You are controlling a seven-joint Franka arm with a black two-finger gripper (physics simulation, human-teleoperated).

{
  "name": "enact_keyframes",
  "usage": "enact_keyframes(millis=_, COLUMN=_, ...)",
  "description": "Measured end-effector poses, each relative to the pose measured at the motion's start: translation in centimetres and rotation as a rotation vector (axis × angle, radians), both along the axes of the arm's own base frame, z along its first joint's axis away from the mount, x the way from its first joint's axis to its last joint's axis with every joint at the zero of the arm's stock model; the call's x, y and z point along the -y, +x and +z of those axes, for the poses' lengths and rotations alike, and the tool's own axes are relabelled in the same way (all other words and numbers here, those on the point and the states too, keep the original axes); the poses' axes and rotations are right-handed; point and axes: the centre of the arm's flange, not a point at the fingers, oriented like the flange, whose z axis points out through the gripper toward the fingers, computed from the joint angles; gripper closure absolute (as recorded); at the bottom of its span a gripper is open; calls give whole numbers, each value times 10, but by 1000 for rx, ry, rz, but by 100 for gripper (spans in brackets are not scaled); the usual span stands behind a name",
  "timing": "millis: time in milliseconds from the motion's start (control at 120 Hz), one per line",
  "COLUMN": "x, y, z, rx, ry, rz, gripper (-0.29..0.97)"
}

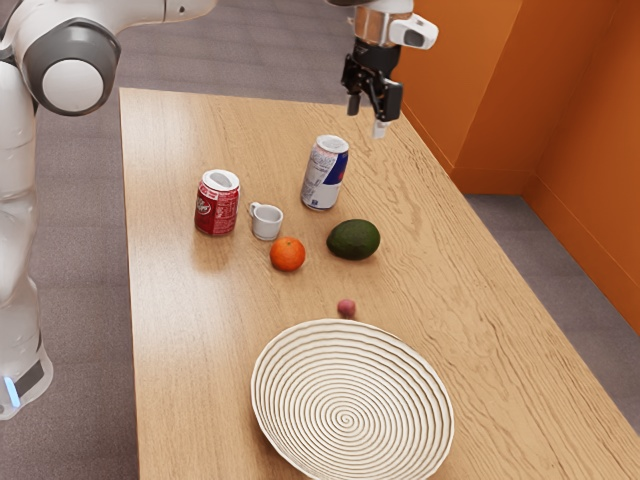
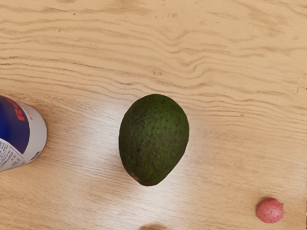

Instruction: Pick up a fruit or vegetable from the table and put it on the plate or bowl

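barely begun, nothing lifted yet. gripper (image 1: 368, 112) high above the table (image 1: 480, 300), fingers apart and empty, about to go for the blue can, the avocado (image 1: 353, 239) lying on the wood between it and a small pink fruit (image 1: 346, 308). left to do: descent, grasp, lift and carry to the striped bowl (image 1: 350, 400), nothing in it so far.

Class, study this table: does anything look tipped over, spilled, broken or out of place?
Nothing stands out. The red can, blue can and white cup stand upright; the orange, avocado and small pink fruit rest whole on the table, and the ribbed plate lies flat.
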Motion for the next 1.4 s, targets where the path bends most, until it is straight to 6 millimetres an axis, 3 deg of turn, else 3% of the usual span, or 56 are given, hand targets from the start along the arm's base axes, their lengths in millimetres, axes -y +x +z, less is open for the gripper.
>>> enact_keyframes(millis=358, x=9, y=2, z=11, rx=34, ry=7, rz=-12, gripper=0)
enact_keyframes(millis=450, x=25, y=2, z=17, rx=45, ry=7, rz=-41, gripper=0)
enact_keyframes(millis=650, x=61, y=5, z=7, rx=23, ry=7, rz=-127, gripper=0)
enact_keyframes(millis=742, x=63, y=2, z=6, rx=6, ry=7, rz=-145, gripper=0)
enact_keyframes(millis=817, x=45, y=0, z=-9, rx=-48, ry=7, rz=-119, gripper=0)
enact_keyframes(millis=958, x=-13, y=-33, z=-62, rx=-93, ry=-1, rz=-34, gripper=0)
enact_keyframes(millis=1008, x=-25, y=-38, z=-72, rx=-68, ry=6, rz=-11, gripper=0)
enact_keyframes(millis=1167, x=15, y=-37, z=-84, rx=25, ry=47, rz=-90, gripper=0)
enact_keyframes(millis=1400, x=16, y=-37, z=-116, rx=71, ry=73, rz=-91, gripper=0)
